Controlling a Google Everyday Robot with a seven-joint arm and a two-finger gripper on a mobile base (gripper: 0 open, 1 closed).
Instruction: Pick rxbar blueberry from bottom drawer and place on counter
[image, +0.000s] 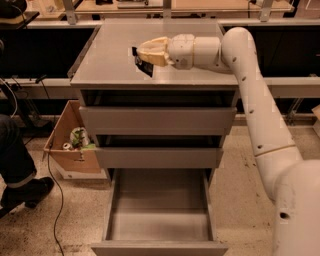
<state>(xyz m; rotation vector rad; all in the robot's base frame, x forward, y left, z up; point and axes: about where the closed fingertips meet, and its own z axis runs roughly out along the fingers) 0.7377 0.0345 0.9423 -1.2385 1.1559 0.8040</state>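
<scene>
My gripper (145, 54) is over the middle of the grey counter (107, 60), reaching in from the right on the white arm. It is shut on the rxbar blueberry (142, 63), a dark glossy bar with white markings that hangs tilted from the tan fingers (152, 50), just above the counter surface. The bottom drawer (159, 210) stands pulled open below, its grey interior empty. The two shallower drawers above it are pushed in.
A cardboard box (70, 142) with trash stands on the floor left of the cabinet. A person's leg and shoe (20, 182) are at the far left, with a cable on the floor. Workbenches run along the back.
</scene>
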